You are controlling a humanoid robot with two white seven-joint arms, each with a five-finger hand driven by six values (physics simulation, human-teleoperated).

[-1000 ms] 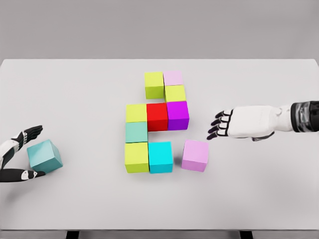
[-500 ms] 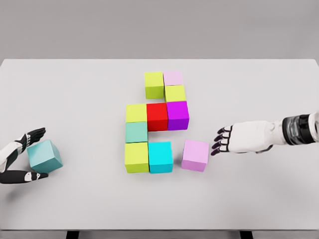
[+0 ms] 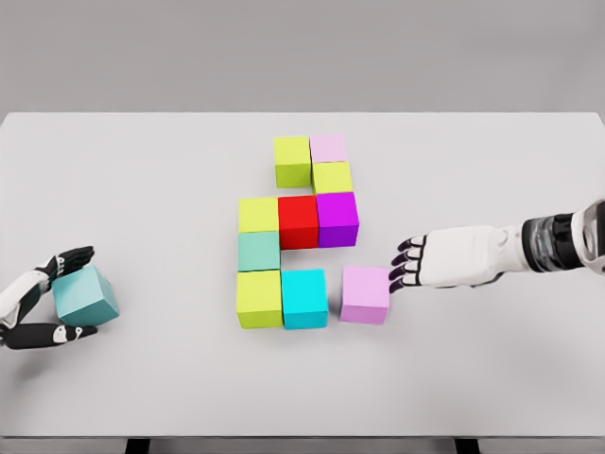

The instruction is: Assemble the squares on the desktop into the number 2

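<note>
Matte pink cube (image 3: pixel 366 294), right robot hand (image 3: pixel 408 264) fingertips touching, fingers spread, holding nothing

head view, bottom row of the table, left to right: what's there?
left hand → teal cube → yellow-green cube → cyan cube → lilac cube → right hand, fingertips at the lilac cube's right side.

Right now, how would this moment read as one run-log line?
right hand: open, fingertips at lilac cube | lilac cube: small gap from cyan cube | left hand: open around teal cube
</note>
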